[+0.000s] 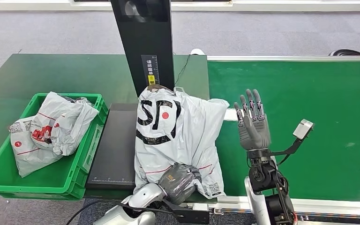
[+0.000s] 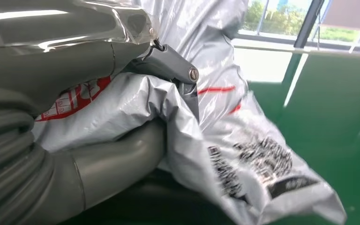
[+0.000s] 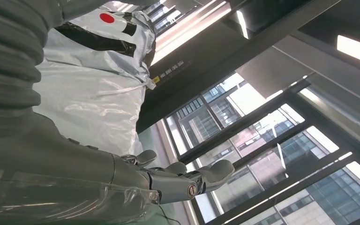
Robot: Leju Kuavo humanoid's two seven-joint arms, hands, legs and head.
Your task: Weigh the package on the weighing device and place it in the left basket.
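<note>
1. Where the green conveyor belt meets the darker green tabletop, a black weighing device is seen, its flat platform reaching the tabletop's near edge and its black upright post rising at the far end.
2. A green basket is set at the near left corner of the tabletop, touching the platform's left side; several grey and white mailer bags are heaped inside it.
3. A large white package with bold black lettering and a red dot is laid across the platform's right part and the belt's left edge, its far end against the post.
4. The package's near end is grasped by the left hand; in the left wrist view the plastic is bunched around the thumb and a finger is curled over the plastic.
5. The right hand is held nearly level just beside the package's right edge, apart from it, fingers straight and spread, nothing in it.
</note>
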